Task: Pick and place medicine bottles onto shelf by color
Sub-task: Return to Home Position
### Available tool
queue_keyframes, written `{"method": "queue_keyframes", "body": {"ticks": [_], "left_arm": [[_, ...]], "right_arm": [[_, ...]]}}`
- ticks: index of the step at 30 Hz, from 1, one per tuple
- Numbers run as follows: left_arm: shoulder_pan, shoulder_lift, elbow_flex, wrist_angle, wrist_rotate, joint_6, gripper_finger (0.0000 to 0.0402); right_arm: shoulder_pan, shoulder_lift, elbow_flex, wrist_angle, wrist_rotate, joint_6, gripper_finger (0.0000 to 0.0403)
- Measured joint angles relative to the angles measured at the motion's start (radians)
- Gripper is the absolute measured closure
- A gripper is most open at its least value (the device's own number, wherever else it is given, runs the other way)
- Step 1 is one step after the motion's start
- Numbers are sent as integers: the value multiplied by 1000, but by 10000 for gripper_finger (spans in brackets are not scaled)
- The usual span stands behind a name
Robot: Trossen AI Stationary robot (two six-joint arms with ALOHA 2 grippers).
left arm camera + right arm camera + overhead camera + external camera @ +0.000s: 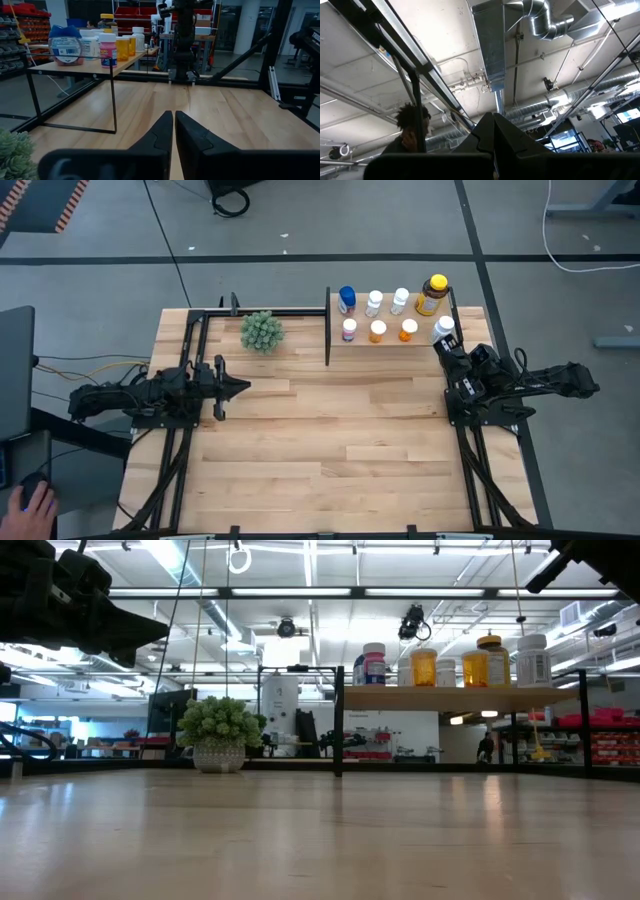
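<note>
All the medicine bottles stand upright on the shelf [395,342] at the table's far right. The blue bottle [347,300], two white ones [374,303], [399,300] and the amber yellow-capped bottle [432,295] form the back row. In front stand the purple-labelled bottle [349,330], two orange ones [377,331], [408,330] and a white one [444,329]. My left gripper [242,387] hovers shut over the table's left part. My right gripper [494,131] is shut, empty and tipped up toward the ceiling, beside the shelf's right end [445,350].
A green spiky plant [262,330] in a pot sits at the far edge, left of the shelf's black upright divider [328,325]. The slatted tabletop [330,440] spreads between the arms. A person shows in the right wrist view [412,130]; a hand [35,505] lies off the table.
</note>
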Motion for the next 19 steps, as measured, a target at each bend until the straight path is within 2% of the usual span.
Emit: {"method": "queue_keyframes", "body": {"ticks": [12,19], "left_arm": [[0,0,0,0,0,0,366],[0,0,0,0,0,0,374]], "right_arm": [[0,0,0,0,0,0,397],[0,0,0,0,0,0,397]]}}
